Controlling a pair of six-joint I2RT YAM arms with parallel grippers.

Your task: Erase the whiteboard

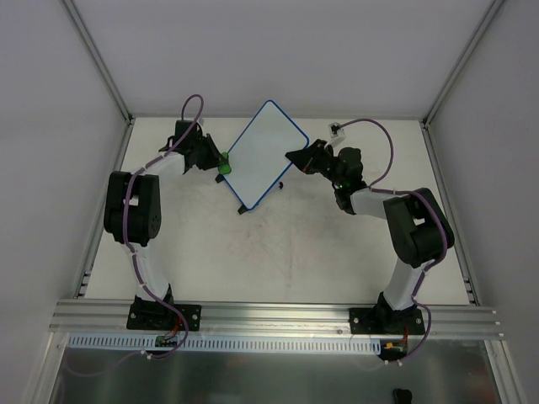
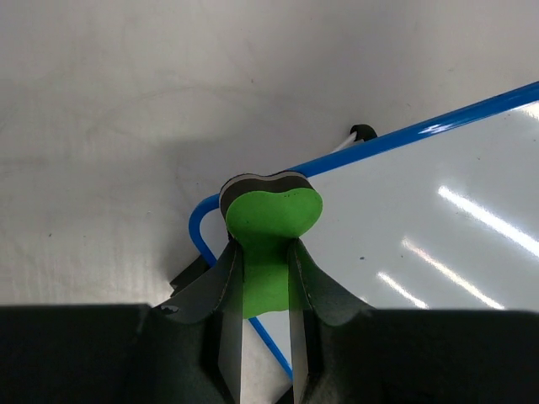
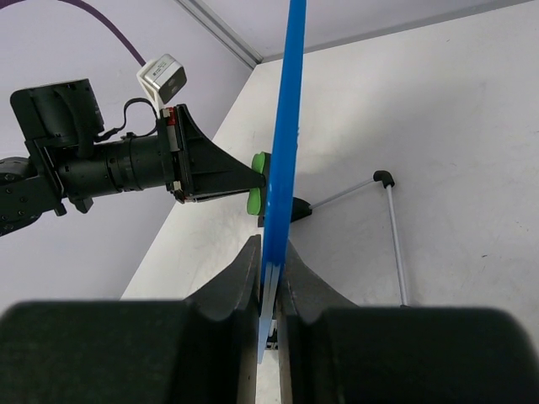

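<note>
On the left of the table (image 1: 278,252), the left gripper (image 2: 265,278) was clenched on a green foam eraser (image 2: 271,220) with a dark backing layer, its two fingers pinching the narrow waist of the foam. From the top camera nothing stood between that arm and the board. Only the purple cable looped over the arm's own links.

The eraser's green face sat at the left-hand rounded corner of the whiteboard (image 1: 265,156), and in the right wrist view it appeared to touch the blue rim there.

The whiteboard was in the middle of the far half of the table, between the two grippers and turned diagonally, one corner pointing away from me. A thin wire stand (image 3: 392,227) with a black foot stuck out from its back, over the table on the right side. In the left wrist view the face looked clean and white. It carried streaks of reflected light and one tiny dark speck. The blue rim ran unbroken around the corner.

On the right, the right gripper (image 3: 269,265) was clamped on the board's edge, so I saw the board edge-on as a blue strip rising between its fingers.
</note>
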